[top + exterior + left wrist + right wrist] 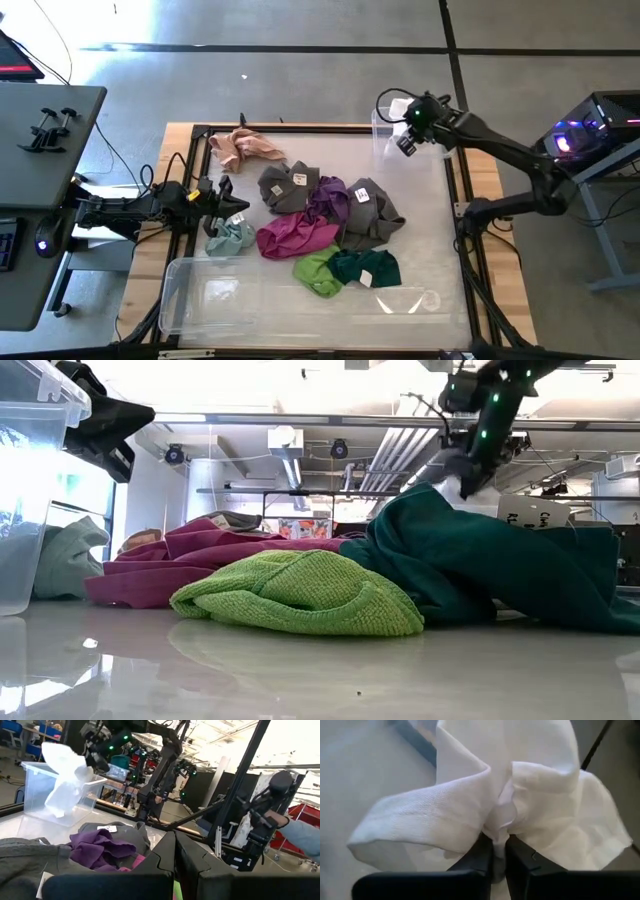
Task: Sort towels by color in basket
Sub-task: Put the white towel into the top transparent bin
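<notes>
My right gripper is over the table's far right corner, shut on a white towel that hangs above a clear bin. Other towels lie heaped mid-table: two grey, purple, magenta, lime green and dark green; a peach one lies apart at the far left and a pale teal one at the left side. My left gripper is shut above the table's left side, just beyond the teal towel, holding nothing. My right gripper pinches the white towel between its two fingers at a bunched fold near the cloth's middle, several layers gathered. The fingers come from above, slanting down. The towel is lifted clear and hangs slack, its corners drooping over the clear bin.
A second clear bin stands at the table's near left corner, with a clear lid lying flat beside it along the near edge. A black frame borders the table. A person's sleeve shows beyond the table's right side.
</notes>
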You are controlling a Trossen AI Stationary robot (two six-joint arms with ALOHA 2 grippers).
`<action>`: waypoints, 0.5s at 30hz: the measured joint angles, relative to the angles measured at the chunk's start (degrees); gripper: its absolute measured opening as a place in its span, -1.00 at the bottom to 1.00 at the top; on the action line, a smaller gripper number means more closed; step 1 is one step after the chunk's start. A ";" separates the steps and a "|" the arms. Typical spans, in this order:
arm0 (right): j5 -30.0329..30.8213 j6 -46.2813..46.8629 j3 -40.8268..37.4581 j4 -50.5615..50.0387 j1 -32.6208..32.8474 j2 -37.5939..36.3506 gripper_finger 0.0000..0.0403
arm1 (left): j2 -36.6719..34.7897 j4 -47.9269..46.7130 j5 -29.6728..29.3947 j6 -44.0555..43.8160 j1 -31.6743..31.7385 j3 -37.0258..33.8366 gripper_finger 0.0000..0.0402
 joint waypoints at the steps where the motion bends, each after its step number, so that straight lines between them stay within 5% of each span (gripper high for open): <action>1: -1.19 0.44 -0.18 0.43 -0.69 0.39 -0.81 | 0.00 0.01 0.00 -0.02 0.00 0.00 -1.00; 8: -15.29 5.66 2.45 -4.41 -5.99 2.89 -0.49 | 0.00 0.00 0.00 -0.07 0.00 0.00 -1.00; 15: -12.99 11.93 9.82 -15.75 -7.59 3.56 -0.12 | 0.00 0.00 -0.03 -0.13 0.00 0.00 -1.00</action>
